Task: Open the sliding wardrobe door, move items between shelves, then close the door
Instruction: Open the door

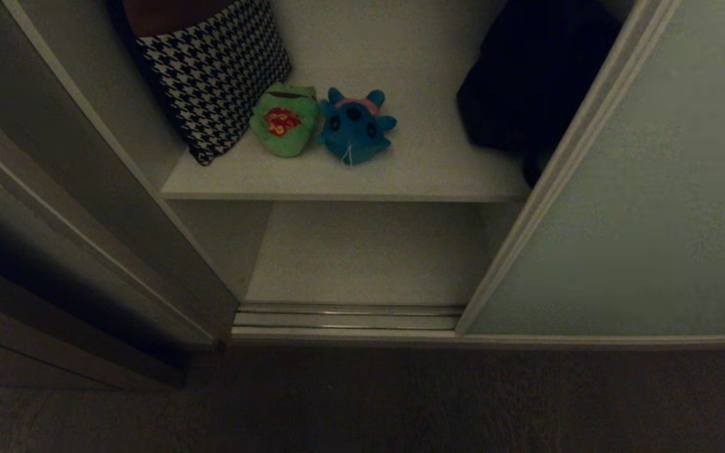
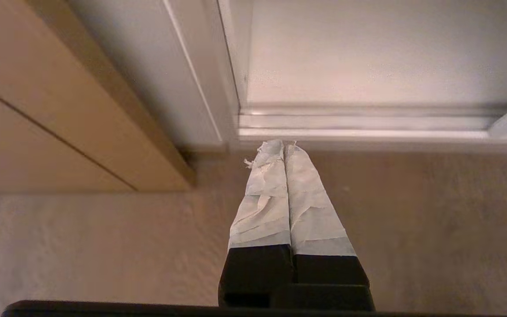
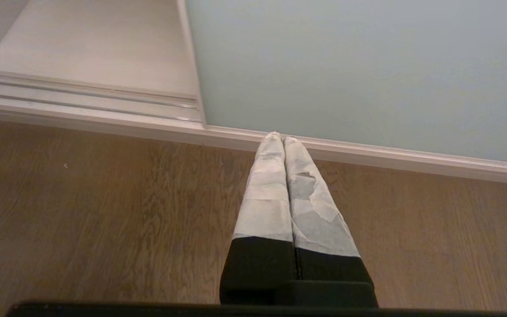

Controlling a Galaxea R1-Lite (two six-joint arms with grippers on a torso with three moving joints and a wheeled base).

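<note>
The pale grey-green sliding wardrobe door [image 1: 639, 207] stands slid to the right, leaving the wardrobe open. On the upper white shelf [image 1: 400, 179] a green frog plush [image 1: 284, 121] and a blue plush [image 1: 355, 126] lie side by side. The white bottom shelf [image 1: 369, 255] below holds nothing. Neither arm shows in the head view. My left gripper [image 2: 283, 143] is shut and empty, low over the floor in front of the door track [image 2: 368, 121]. My right gripper [image 3: 278, 137] is shut and empty, over the floor before the door [image 3: 359, 66].
A black-and-white houndstooth cushion [image 1: 211, 69] leans at the shelf's left, touching the frog. A dark bag [image 1: 526, 82] fills the shelf's right side. Brown wooden trim [image 1: 54, 264] stands left of the opening. Wood floor [image 1: 362, 402] lies in front.
</note>
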